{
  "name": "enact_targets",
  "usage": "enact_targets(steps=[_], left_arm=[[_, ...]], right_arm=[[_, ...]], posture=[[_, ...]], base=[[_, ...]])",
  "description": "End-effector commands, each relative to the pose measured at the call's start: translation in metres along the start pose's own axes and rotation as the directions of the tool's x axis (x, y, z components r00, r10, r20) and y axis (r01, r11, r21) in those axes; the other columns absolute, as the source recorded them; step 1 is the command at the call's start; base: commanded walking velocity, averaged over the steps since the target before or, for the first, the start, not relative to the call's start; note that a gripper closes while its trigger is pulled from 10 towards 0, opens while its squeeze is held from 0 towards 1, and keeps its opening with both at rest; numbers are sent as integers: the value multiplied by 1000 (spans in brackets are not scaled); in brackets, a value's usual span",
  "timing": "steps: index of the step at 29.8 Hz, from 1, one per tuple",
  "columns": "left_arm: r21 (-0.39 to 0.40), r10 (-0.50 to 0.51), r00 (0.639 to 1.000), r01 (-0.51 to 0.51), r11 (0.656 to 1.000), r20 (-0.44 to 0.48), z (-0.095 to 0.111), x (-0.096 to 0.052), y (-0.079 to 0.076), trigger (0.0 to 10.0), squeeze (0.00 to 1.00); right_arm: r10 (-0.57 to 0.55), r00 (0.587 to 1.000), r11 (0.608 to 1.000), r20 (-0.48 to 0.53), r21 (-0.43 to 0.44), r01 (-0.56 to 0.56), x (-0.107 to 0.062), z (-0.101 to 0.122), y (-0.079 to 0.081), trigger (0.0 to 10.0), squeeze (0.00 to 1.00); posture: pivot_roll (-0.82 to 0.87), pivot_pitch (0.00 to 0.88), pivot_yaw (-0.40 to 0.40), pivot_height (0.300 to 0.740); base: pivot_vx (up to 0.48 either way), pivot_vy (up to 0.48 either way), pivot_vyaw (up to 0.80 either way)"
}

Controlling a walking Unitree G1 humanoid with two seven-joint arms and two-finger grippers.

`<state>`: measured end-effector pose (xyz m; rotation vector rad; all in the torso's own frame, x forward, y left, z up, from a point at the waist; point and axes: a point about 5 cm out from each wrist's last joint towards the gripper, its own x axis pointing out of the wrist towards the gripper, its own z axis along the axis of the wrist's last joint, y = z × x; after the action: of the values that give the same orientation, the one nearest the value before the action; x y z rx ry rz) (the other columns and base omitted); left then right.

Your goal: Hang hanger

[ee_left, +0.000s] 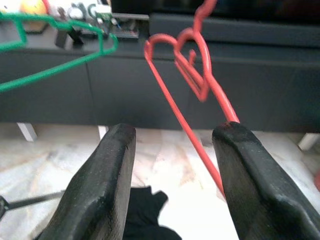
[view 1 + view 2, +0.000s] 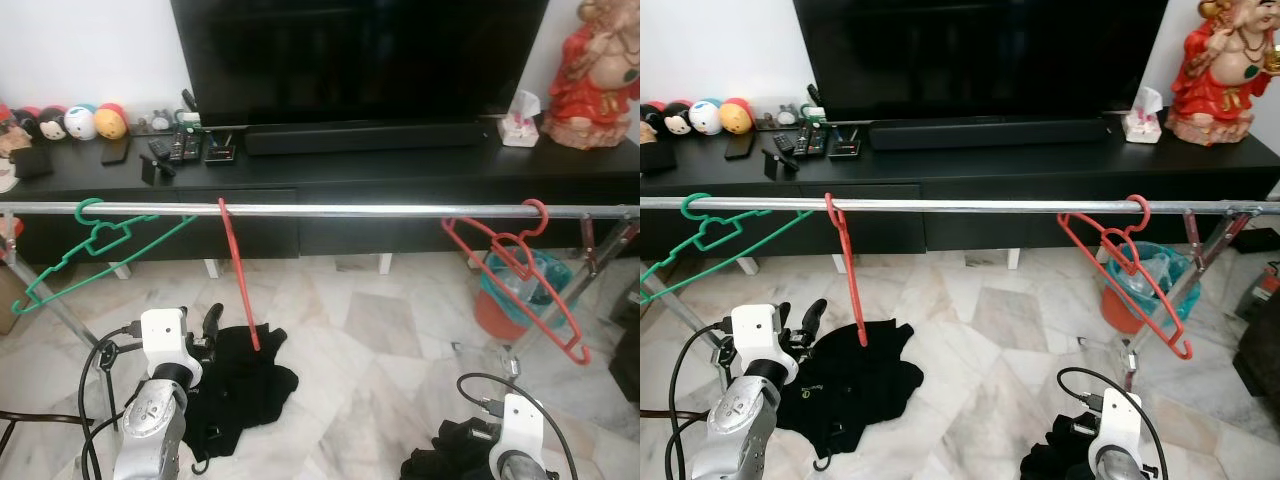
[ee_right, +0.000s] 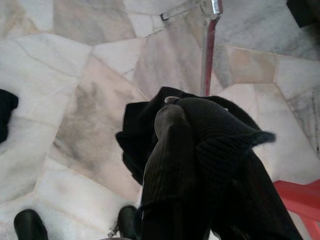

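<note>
Left eye view shows the long silver rail [image 2: 320,210] running across, and the middle red hanger [image 2: 238,275] is already hooked on it, hanging straight down over the black clothes [image 2: 240,385] on the floor, so I think the good way to finish is to pull my left arm back slowly without bumping the hanger off. My left gripper [image 1: 172,175] sits low at about 7 o'clock, fingers spread apart and empty, the red wire between them. My right gripper [image 3: 200,165] sits low at 5 o'clock, squeezing a black cloth [image 3: 150,135].
</note>
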<state>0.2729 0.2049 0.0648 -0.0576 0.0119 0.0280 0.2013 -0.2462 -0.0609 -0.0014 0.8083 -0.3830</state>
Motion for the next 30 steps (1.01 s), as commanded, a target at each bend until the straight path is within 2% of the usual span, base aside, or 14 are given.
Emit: enact_targets(steps=[1,6,10,13,14,16,21,22,25,30], left_arm=[[23,42,998,-43,999,43,10,-3,11,10000,0],[48,71,991,-77,996,111,27,-10,18,10000,0],[44,64,992,-69,997,106,26,-9,16,10000,0],[48,11,999,-13,999,37,13,-6,8,10000,0],[48,-18,1000,19,999,-17,3,-4,4,10000,0],[51,-33,998,36,998,-52,-4,-3,3,10000,0],[54,8,986,1,999,-165,-28,-5,14,10000,0],[54,8,986,1,999,-165,-28,-5,14,10000,0],[80,18,965,3,997,-261,-49,-13,21,10000,0],[84,25,957,-1,997,-290,-58,-21,25,10000,0]], right_arm=[[18,1000,1000,20,-5,-17,1,8,8,10000,0],[29,999,1000,15,-3,-29,0,4,12,10000,0],[29,1000,1000,6,-2,-29,-1,1,12,10000,0],[27,1000,1000,3,0,-27,-1,0,11,10000,0],[22,1000,1000,4,5,-22,-1,0,9,10000,0],[20,1000,1000,4,7,-20,-1,0,9,10000,0],[15,1000,1000,1,11,-15,-1,-1,8,10000,0],[15,1000,1000,1,11,-15,-1,-1,8,10000,0],[18,1000,1000,-1,15,-18,-1,-2,11,10000,0],[20,1000,1000,-1,17,-20,-1,-2,11,10000,0]], posture=[[-23,0,8,740],[-16,0,21,740],[-9,0,21,740],[-20,0,26,740],[-28,0,29,740],[-32,0,31,740],[-36,0,40,740],[-36,0,40,740],[-42,0,42,740],[-39,0,42,740]], base=[[0,0,0],[0,0,0],[0,0,0],[0,0,0],[0,0,0],[0,0,0],[0,0,0],[0,0,0],[0,0,0],[0,0,0]])
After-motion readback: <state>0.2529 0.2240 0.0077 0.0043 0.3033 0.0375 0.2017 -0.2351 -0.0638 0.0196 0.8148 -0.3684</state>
